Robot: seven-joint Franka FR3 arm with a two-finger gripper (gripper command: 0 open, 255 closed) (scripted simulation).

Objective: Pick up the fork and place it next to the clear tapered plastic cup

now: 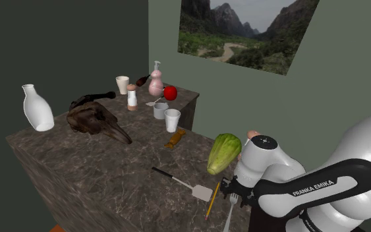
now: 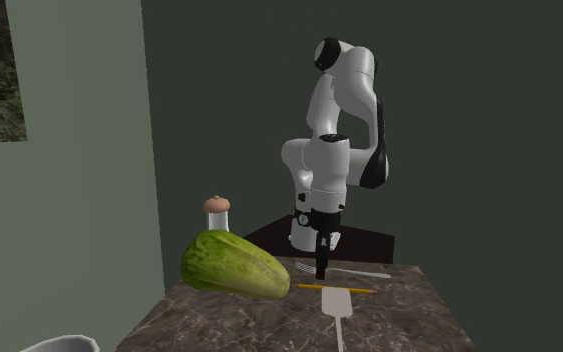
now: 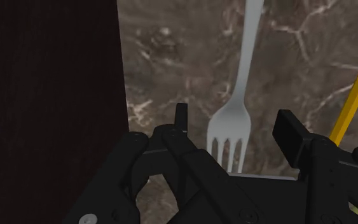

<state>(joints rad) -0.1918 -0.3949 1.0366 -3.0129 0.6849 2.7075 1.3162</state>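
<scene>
A pale grey fork (image 3: 247,57) lies on the dark marble tabletop (image 1: 98,171), close to the edge by the stand, tines toward my hand. My black gripper (image 3: 234,127) is low over it and open, one finger on each side of the fork's head without touching it. In the shoulder view the fork (image 1: 230,212) pokes out under the gripper (image 1: 233,192). In the second exterior view the gripper (image 2: 321,272) points straight down at the fork (image 2: 357,271). The white tapered cup (image 1: 172,120) stands upright far across the table, toward the back.
A yellow pencil (image 1: 211,202) and a spatula (image 1: 185,185) lie right beside the fork. A large green vegetable (image 1: 224,153) sits just behind the gripper. Farther back are an animal skull (image 1: 98,122), a white vase (image 1: 37,109), a shaker (image 1: 132,97), an apple (image 1: 170,93) and more cups.
</scene>
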